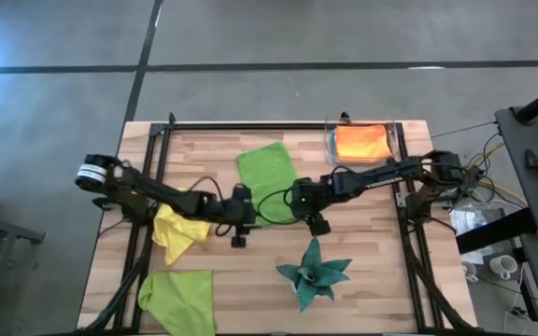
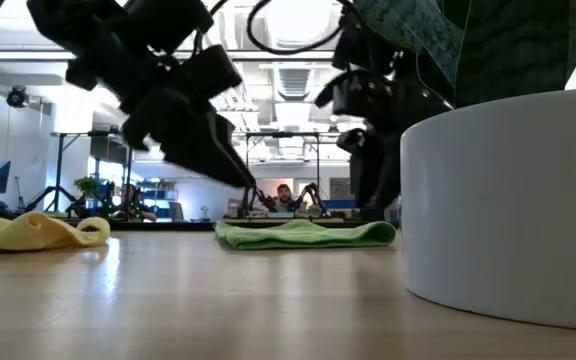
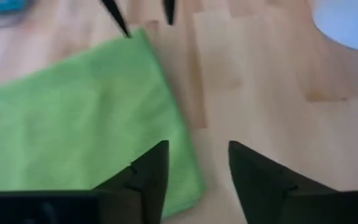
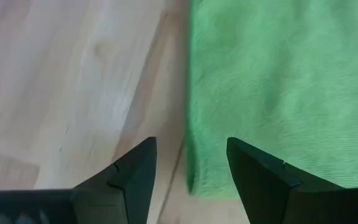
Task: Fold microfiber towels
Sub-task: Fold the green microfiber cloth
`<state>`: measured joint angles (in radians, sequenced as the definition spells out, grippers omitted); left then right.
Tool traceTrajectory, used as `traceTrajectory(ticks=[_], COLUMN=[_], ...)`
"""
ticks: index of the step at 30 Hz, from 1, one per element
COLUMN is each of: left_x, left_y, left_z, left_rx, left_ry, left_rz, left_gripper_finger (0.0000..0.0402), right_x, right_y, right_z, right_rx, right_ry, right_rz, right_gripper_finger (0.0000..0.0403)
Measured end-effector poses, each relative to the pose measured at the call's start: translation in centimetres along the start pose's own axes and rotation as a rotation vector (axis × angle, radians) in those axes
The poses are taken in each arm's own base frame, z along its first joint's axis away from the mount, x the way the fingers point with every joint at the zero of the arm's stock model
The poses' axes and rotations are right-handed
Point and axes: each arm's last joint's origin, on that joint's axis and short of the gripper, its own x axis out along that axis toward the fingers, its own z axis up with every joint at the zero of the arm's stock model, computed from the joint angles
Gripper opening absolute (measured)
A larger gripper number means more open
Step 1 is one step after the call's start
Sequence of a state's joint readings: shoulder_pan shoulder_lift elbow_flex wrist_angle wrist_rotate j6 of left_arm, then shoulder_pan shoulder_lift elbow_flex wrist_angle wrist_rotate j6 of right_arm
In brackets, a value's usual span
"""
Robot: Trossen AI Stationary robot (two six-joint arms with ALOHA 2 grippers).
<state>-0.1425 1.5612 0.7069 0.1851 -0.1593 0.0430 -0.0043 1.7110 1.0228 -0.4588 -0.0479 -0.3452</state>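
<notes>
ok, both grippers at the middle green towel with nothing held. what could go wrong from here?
1. The left gripper and right gripper are both open over the folded green towel's edge; closing there may pinch one layer and undo the fold.
2. They sit close together, so they might collide.
3. The spiky teal object lies just beside the right gripper and may get knocked.

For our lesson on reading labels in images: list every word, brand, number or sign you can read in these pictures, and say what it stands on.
None: no readable text in any view.
The green towel, yellow towel, orange towel, wooden table and white pot carry no lettering.
The room behind the table in the low view shows only shapes too blurred to read.
</notes>
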Motion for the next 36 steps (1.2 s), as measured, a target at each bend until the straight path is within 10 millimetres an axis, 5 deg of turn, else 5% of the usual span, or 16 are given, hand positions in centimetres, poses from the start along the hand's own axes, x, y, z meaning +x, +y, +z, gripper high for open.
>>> traceTrajectory(ticks=[7, 23, 28, 36], left_x=[1.8, 5.6, 5.7, 5.6], left_y=[-0.8, -1.6, -1.5, -1.3], left_z=[-0.3, -2.7, -3.1, -3.6], left_rx=[0.001, -0.02, -0.11, -0.125], left_ry=[0.038, 0.082, 0.101, 0.129], left_rz=[0.024, 0.034, 0.02, 0.074], left_gripper_finger=[0.0213, 0.0213, 0.0162, 0.0011], right_x=[0.7, 2.5, 3.7, 4.0], right_y=[0.2, 0.4, 0.5, 0.5], right_z=[-1.0, -1.9, -2.2, -2.1], right_rx=[0.0, -0.078, -0.075, -0.079], right_ry=[0.043, 0.033, 0.068, 0.06], right_rz=[-0.013, -0.045, -0.018, -0.019], right_gripper_finger=[0.0194, 0.0185, 0.0151, 0.0063])
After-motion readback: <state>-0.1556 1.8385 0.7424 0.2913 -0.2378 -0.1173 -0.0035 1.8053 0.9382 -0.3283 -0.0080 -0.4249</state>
